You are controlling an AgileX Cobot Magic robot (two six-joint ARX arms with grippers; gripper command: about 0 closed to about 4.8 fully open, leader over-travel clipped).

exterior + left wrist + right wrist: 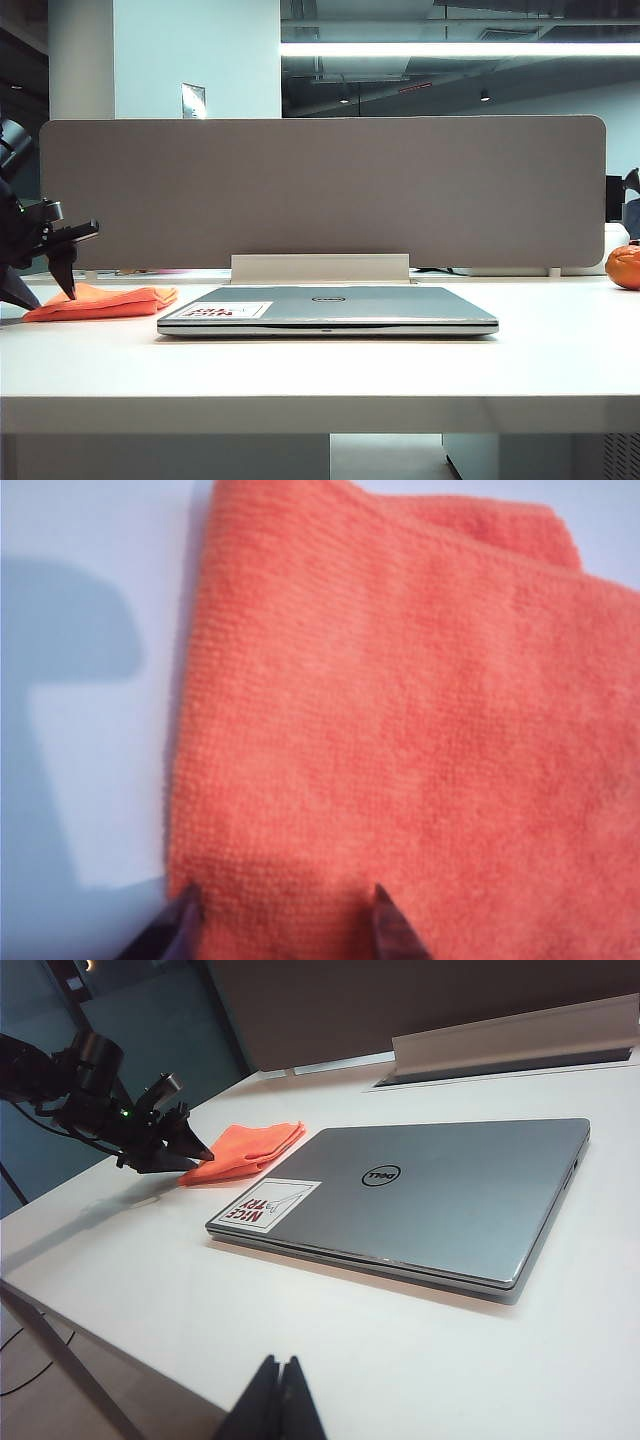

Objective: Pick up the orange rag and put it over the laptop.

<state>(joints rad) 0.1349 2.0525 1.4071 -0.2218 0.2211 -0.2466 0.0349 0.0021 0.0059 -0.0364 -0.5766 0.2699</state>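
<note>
Over orange rag (400,730), spread left end effector (285,920)

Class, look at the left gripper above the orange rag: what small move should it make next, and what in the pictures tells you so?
Probably lower a little further, then close. The left gripper is open, its fingertips over the near edge of the rag, which lies flat and ungripped beside the closed laptop. The right gripper is shut and away from the work.

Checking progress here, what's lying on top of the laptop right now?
Only a sticker on the laptop lid. The orange rag lies beside it on the table.
</note>
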